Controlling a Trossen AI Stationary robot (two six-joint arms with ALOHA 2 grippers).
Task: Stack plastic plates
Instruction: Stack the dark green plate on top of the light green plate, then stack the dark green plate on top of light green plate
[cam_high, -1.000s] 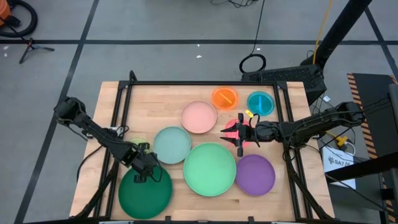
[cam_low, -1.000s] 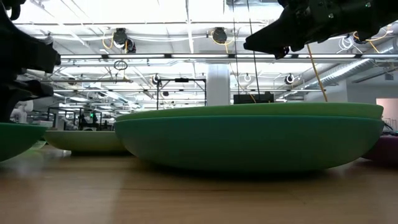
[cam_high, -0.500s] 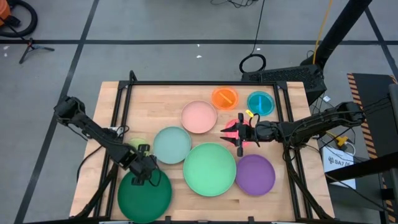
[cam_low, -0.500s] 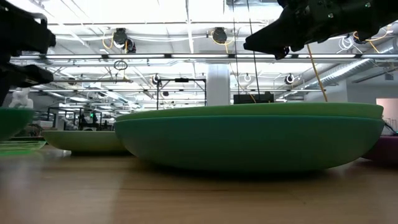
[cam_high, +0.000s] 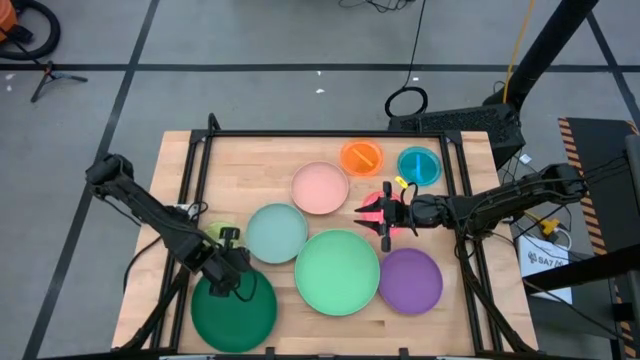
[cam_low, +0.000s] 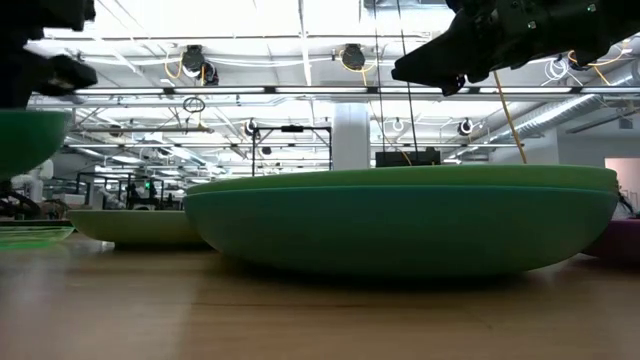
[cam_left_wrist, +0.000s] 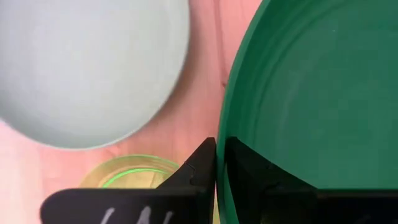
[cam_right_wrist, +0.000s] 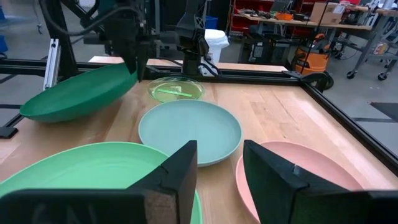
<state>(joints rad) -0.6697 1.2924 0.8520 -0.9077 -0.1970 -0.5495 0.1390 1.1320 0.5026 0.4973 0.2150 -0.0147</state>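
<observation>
At table's front-left, left gripper (cam_high: 232, 277) pinched the dark green plate (cam_high: 233, 312) at its rim — light, stiff, slick; tilted off the wood.

High view: overhead, straight down, whole table (cam_high: 180, 160) and floor around.
Low view: tabletop level, facing the room; big light green plate (cam_low: 400, 215) fills it, very near.
Left wrist view: close, down onto dark green plate (cam_left_wrist: 311, 93) rim.
Right wrist view: low across table.
Shared: mint plate (cam_right_wrist: 189, 130), dark green plate, in both wrist views and overhead.
</observation>
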